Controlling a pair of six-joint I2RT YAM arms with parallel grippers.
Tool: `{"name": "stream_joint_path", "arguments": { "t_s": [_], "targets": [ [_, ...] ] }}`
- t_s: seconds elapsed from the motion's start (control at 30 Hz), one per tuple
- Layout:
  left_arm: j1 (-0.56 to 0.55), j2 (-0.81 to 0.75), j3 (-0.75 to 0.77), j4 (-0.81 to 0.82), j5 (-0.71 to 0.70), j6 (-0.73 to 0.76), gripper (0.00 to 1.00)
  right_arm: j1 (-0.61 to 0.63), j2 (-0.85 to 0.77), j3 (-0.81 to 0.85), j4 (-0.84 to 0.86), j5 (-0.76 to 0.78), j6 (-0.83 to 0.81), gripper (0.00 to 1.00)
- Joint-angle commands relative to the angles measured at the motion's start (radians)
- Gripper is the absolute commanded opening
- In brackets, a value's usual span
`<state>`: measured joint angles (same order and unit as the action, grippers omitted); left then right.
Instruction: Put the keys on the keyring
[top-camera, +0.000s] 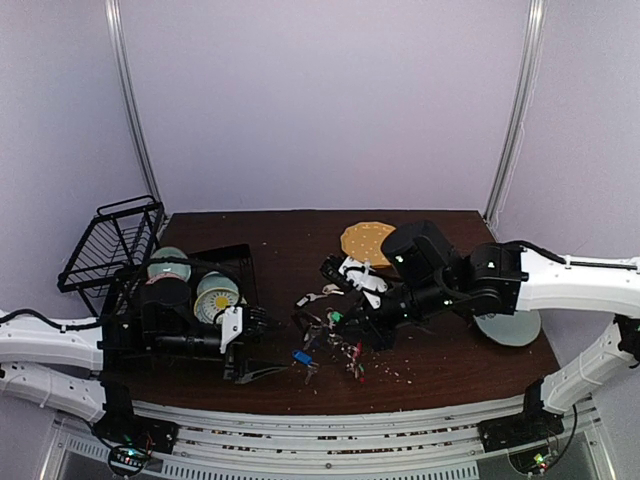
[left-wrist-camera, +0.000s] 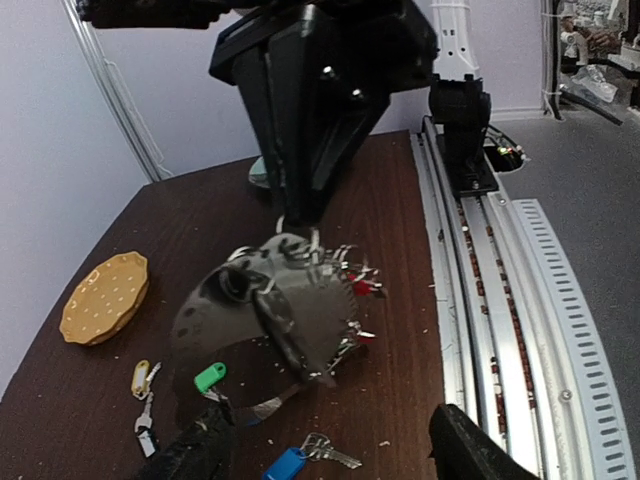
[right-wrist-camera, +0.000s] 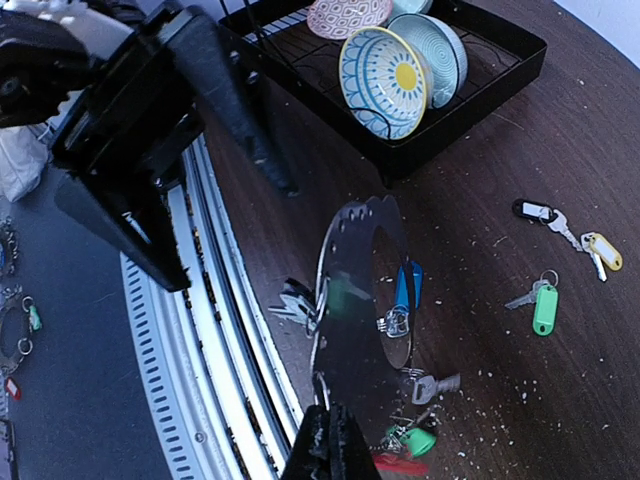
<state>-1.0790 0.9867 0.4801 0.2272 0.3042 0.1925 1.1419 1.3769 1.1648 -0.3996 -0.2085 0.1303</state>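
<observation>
A lab: plain backdrop (top-camera: 320, 100), slotted rails (top-camera: 350, 430) edging table (top-camera: 270, 232).

Orange dotted plate (left-wrist-camera: 104, 298), green-tagged key (right-wrist-camera: 541, 306), blue-tagged key (left-wrist-camera: 288, 464)

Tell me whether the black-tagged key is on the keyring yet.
No, the black-tagged key lies flat on the table, well apart from the keyring.
</observation>
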Motion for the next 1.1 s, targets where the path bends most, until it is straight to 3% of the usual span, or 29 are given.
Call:
{"name": "stream_joint_path", "arguments": {
  "t_s": [0.0,0.23,0.33,0.67,0.8,0.97,1.07],
  "targets": [
    [0.004,0.041,0.111,-0.085,-0.097,0.159,0.71,0.004,-0.040,0.022,-0.060,-0.080,-0.051,0.00],
    [0.004,0.129,0.155,-0.077,-0.011,0.214,0.72,0.002,0.000,0.081,-0.149,-0.104,-0.141,0.00],
    [0.002,0.167,0.158,-0.068,0.002,0.226,0.67,0.002,0.007,0.090,-0.155,-0.112,-0.155,0.00],
    [-0.052,0.167,0.154,-0.030,-0.099,0.278,0.02,0.000,0.015,0.120,-0.185,-0.086,-0.119,0.00],
    [-0.105,0.133,0.118,0.001,-0.226,0.285,0.00,-0.010,0.031,0.168,-0.220,0.031,-0.017,0.00],
    [-0.229,0.148,0.076,0.176,-0.640,0.344,0.00,-0.025,0.084,0.239,-0.269,0.123,0.127,0.00],
    [-0.278,0.196,0.054,0.293,-0.793,0.402,0.00,-0.027,0.082,0.238,-0.228,0.156,0.181,0.00]
  ]
}}
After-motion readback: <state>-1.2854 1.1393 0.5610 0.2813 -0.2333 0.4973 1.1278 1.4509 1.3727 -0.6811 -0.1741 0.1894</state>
